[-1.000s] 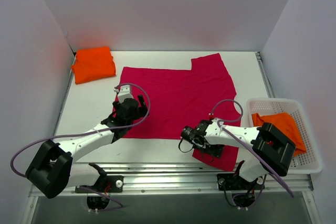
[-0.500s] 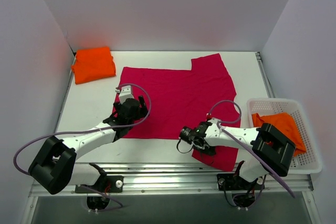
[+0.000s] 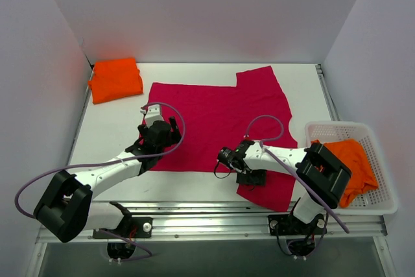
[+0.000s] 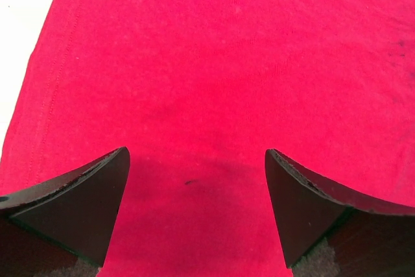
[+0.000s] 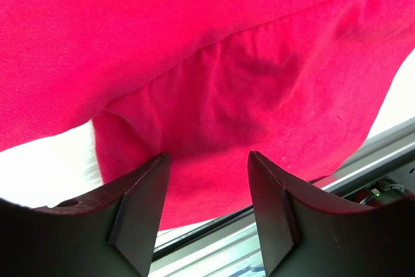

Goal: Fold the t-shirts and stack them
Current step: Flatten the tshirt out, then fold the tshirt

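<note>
The crimson-pink t-shirt [image 3: 220, 118] lies spread flat across the middle of the white surface [image 3: 110, 134], plain cloth with one sleeve reaching toward the upper right of the top view and the other hanging down to the lower centre, near the metal rail [image 3: 207, 212] at the bottom edge. A folded orange t-shirt [image 3: 115, 79] sits in the upper left corner of the surface, well apart from the pink one. Another orange t-shirt [image 3: 356, 160] lies crumpled in the white mesh basket [image 3: 386, 211] at the right edge of the frame, partly hidden by the right arm's elbow. The left fingers [image 3: 165, 137] hang over the pink shirt's left part, close to its bottom hem; in the left wrist view they stand wide apart with only flat pink cloth and a small dark fleck [image 4: 189, 181] showing between them, nothing gripped. The right fingers [image 3: 249, 174] are low over the spot where the shirt's side meets the lower sleeve; in the right wrist view they stand partly apart, with creased cloth showing in the gap and no fold caught between them, and whether their tips touch the cloth I cannot tell. A patch of bare surface shows at the lower left of that view and the rail at its lower right. A purple cable [image 3: 162, 105] loops above the left wrist.
</note>
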Robot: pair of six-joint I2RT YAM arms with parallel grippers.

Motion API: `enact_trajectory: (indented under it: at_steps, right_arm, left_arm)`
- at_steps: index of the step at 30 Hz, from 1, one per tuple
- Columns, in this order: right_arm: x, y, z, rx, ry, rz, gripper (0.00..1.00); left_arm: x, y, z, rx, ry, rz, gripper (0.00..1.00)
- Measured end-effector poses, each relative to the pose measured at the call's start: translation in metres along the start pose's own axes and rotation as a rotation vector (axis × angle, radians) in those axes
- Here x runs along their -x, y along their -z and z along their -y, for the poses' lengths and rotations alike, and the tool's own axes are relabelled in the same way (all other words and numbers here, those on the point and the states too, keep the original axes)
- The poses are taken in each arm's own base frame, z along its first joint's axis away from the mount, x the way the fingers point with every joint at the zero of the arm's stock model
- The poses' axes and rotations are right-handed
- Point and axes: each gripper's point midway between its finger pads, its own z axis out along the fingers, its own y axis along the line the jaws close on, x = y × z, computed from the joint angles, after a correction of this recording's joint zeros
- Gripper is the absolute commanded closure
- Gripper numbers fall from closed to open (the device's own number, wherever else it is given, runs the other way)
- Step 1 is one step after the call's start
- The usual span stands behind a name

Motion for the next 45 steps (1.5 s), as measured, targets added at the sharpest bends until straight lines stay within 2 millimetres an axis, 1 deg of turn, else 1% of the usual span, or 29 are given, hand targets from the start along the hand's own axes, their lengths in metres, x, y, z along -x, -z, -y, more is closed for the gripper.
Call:
enact_trajectory:
  at_steps: [1, 3, 4, 11, 14, 15, 17, 18, 23, 24, 27, 32, 36, 41, 45]
  right_arm:
    - [0.000, 0.000, -0.001, 0.005, 0.005, -0.001, 0.53]
    - [-0.001, -0.002, -0.001, 0.009, 0.012, -0.003, 0.56]
    - [-0.001, -0.003, -0.002, 0.014, 0.014, -0.002, 0.60]
    - [-0.005, -0.009, -0.006, 0.022, 0.041, -0.004, 0.59]
    - [-0.005, -0.010, -0.006, 0.012, 0.062, 0.019, 0.51]
    - [-0.005, -0.010, -0.006, 0.010, 0.070, 0.030, 0.43]
    - [-0.004, -0.009, -0.003, -0.008, 0.098, 0.057, 0.38]
    - [-0.003, -0.009, 0.000, -0.023, 0.110, 0.074, 0.33]
    - [0.000, -0.008, 0.007, -0.064, 0.156, 0.133, 0.22]
    - [0.002, -0.008, 0.008, -0.069, 0.165, 0.144, 0.18]
    - [0.002, -0.007, 0.012, -0.084, 0.185, 0.152, 0.10]
    - [0.003, -0.008, 0.016, -0.078, 0.162, 0.138, 0.10]
    - [0.001, -0.011, 0.016, -0.010, 0.111, 0.150, 0.12]
    - [0.002, -0.011, 0.016, 0.032, 0.094, 0.170, 0.14]
    - [0.002, -0.012, 0.015, 0.113, 0.023, 0.201, 0.15]
  left_arm:
    - [0.001, 0.000, -0.001, 0.003, 0.001, 0.001, 0.05]
    - [0.001, -0.001, -0.002, 0.006, 0.003, 0.002, 0.06]
    - [0.002, -0.001, -0.002, 0.007, 0.004, 0.003, 0.05]
    - [0.002, -0.001, -0.003, 0.007, 0.004, 0.003, 0.06]
    - [0.002, -0.001, -0.003, 0.008, 0.004, 0.003, 0.05]
    - [0.002, -0.001, -0.003, 0.008, 0.004, 0.003, 0.05]
    - [0.002, -0.001, -0.003, 0.009, 0.004, 0.004, 0.05]
    - [0.002, -0.001, -0.003, 0.009, 0.004, 0.004, 0.05]
    - [0.002, -0.001, -0.003, 0.011, 0.004, 0.005, 0.05]
    - [0.002, -0.001, -0.003, 0.011, 0.004, 0.005, 0.06]
    - [0.002, -0.001, -0.003, 0.011, 0.004, 0.006, 0.05]
    - [0.003, -0.001, -0.004, 0.015, 0.004, 0.008, 0.06]
    - [0.003, -0.001, -0.004, 0.018, 0.004, 0.010, 0.05]
    - [0.003, -0.002, -0.005, 0.021, 0.002, 0.013, 0.06]
    - [0.004, -0.002, -0.006, 0.026, 0.001, 0.016, 0.05]
